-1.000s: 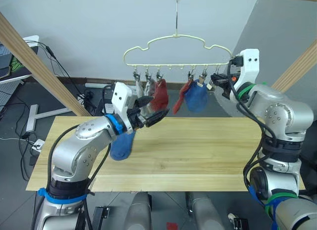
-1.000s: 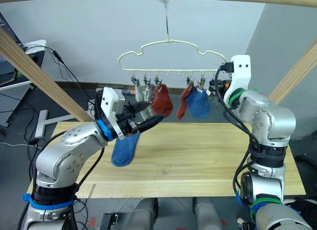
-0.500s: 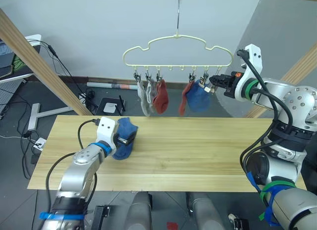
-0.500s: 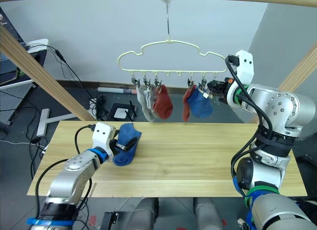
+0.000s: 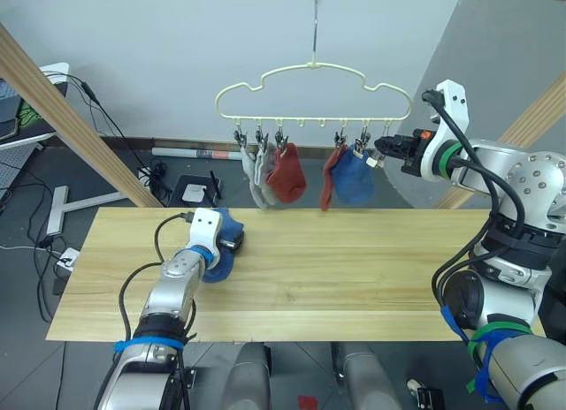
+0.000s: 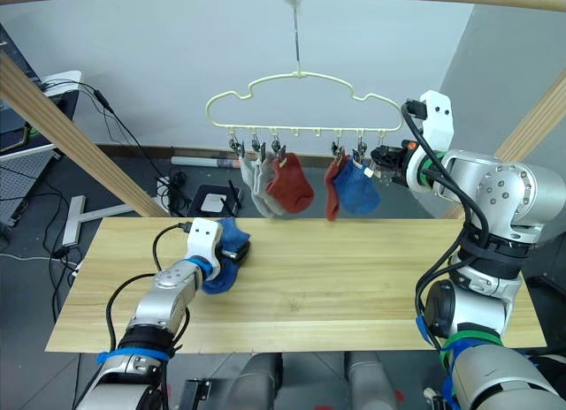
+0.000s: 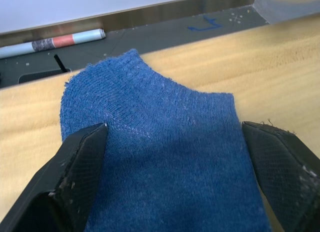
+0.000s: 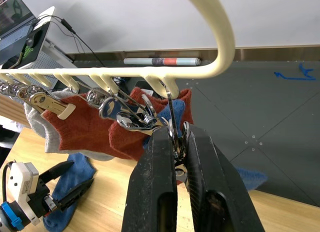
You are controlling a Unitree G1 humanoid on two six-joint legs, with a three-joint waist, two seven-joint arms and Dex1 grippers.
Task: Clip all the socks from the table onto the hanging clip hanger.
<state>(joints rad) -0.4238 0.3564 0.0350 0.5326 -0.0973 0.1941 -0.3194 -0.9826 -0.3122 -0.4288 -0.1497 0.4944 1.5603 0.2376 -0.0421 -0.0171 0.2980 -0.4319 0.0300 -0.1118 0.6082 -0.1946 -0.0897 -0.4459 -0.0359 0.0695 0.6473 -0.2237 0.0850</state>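
One blue sock (image 5: 217,254) lies on the table (image 5: 354,269) near its left back corner. My left gripper (image 5: 233,242) rests over it, open, a finger (image 7: 82,157) on each side of the sock (image 7: 160,142). The pale yellow clip hanger (image 5: 314,77) hangs above the table's back edge. Two grey socks (image 5: 256,174), two red socks (image 5: 287,173) and a blue sock (image 5: 354,178) hang from its clips. My right gripper (image 5: 378,148) is up at the hanger's right end, shut on the last metal clip (image 8: 171,123).
Thick wooden frame poles (image 5: 80,127) slant down on both sides of the table, and one runs across the top. Cables, a power strip and a tube (image 5: 190,152) lie on the floor behind the table.
My left arm has come down from near the hanger to the blue sock on the table. The right gripper has stayed at the end clip, and the hanger has swung slightly left.
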